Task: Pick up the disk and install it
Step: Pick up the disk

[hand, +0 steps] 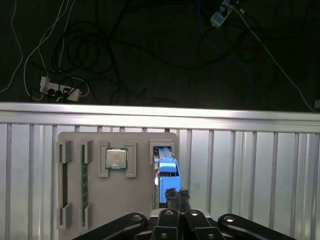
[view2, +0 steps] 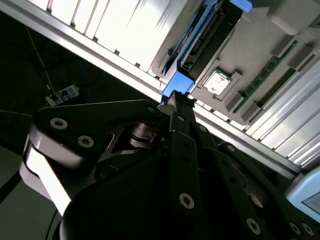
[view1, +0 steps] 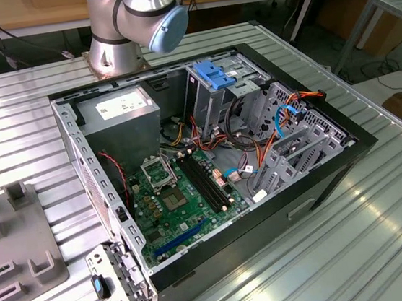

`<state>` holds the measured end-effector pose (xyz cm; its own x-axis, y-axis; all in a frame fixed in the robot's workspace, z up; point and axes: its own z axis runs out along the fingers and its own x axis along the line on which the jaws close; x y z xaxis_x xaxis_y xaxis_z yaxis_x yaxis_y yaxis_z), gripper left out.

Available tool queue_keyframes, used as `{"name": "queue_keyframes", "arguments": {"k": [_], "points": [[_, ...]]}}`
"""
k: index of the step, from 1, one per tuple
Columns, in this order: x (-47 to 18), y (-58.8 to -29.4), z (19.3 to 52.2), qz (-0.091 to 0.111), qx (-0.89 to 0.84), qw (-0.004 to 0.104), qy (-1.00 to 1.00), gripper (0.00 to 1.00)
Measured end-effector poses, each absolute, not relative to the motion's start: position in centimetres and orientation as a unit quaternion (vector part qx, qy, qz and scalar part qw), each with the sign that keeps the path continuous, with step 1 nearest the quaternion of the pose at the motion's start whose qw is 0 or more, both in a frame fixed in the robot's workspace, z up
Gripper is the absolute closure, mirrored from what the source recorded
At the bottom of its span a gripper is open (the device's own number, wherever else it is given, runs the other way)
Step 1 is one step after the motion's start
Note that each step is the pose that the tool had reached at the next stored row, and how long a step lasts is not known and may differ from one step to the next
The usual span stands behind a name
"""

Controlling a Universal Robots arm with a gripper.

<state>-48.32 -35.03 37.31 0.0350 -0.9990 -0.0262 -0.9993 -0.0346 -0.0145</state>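
Note:
The disk [hand: 166,167] stands on edge in a slot of a grey parts holder [hand: 115,200], its dark body framed by bright blue rails. In both wrist views my gripper [hand: 177,194] is right at the disk's near blue end. Its two black fingers are drawn close together, and the blue end of the disk [view2: 176,84] sits at their tips. The rest of the disk [view2: 202,37] runs away from the gripper [view2: 176,100] along the slot. In the exterior view the arm's grey base [view1: 135,20] stands behind the open computer case [view1: 210,164].
The holder also carries a square processor chip [hand: 115,159] and memory sticks [hand: 84,180]. It lies on a ribbed metal table [hand: 250,165] whose edge drops to a dark floor with cables. A drive cage with a blue latch [view1: 214,73] stands in the case.

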Motion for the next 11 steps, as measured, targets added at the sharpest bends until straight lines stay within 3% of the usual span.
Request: {"name": "queue_keyframes", "arguments": {"k": [11], "points": [[-48.17, -35.03, 37.29, 0.004, -0.719, 0.014, 0.694, 0.89]]}}
